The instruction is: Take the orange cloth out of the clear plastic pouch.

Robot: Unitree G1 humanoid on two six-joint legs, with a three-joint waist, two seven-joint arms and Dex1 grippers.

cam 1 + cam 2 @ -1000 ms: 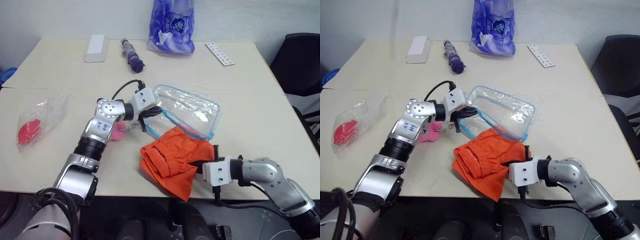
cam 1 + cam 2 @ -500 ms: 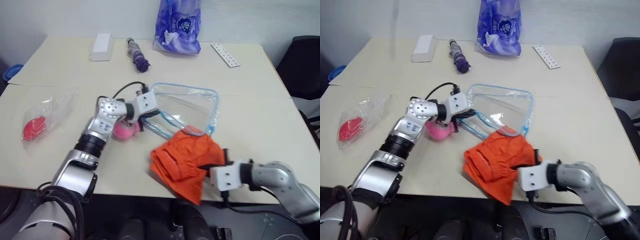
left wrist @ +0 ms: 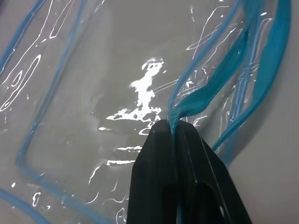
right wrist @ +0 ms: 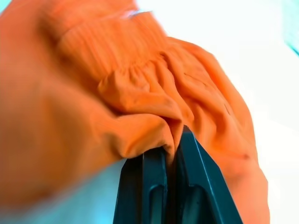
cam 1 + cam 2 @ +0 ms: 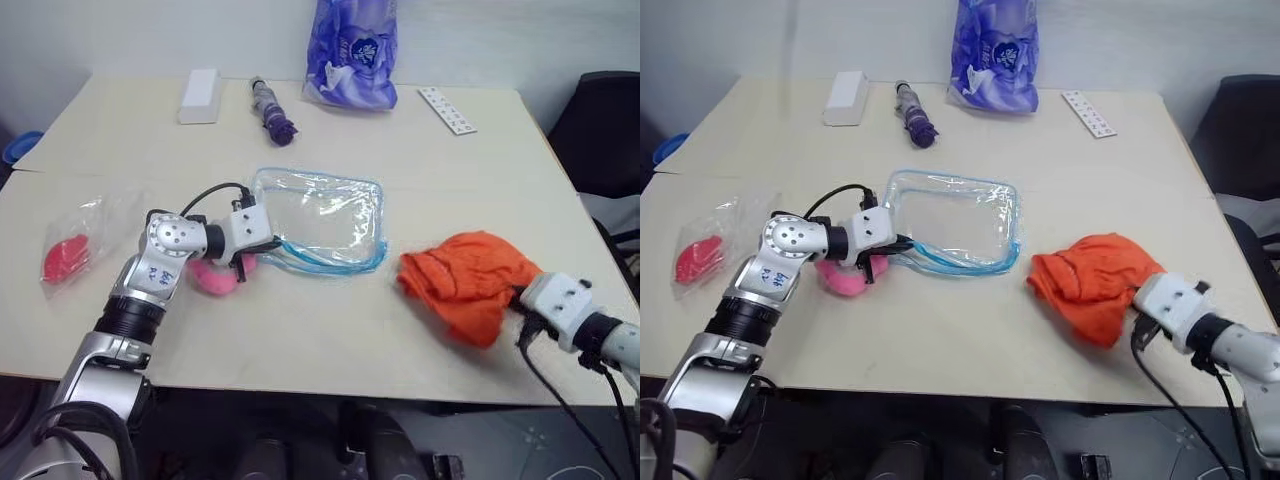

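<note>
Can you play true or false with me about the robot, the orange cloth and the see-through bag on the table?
1. The bright orange cloth is still inside the clear plastic pouch with blue zipper edging. False: it lies outside, apart from the pouch, on the pouch's right.
2. The right gripper is shut on a fold of the orange cloth. True.
3. The left gripper is wide open above the pouch. False: it is shut on the pouch's blue zipper edge.
4. A fluffy pink plush toy sits by the left gripper. True.
5. The blue-purple printed plastic bag lies on top of the pouch. False: it stands at the far edge of the beige table.
</note>
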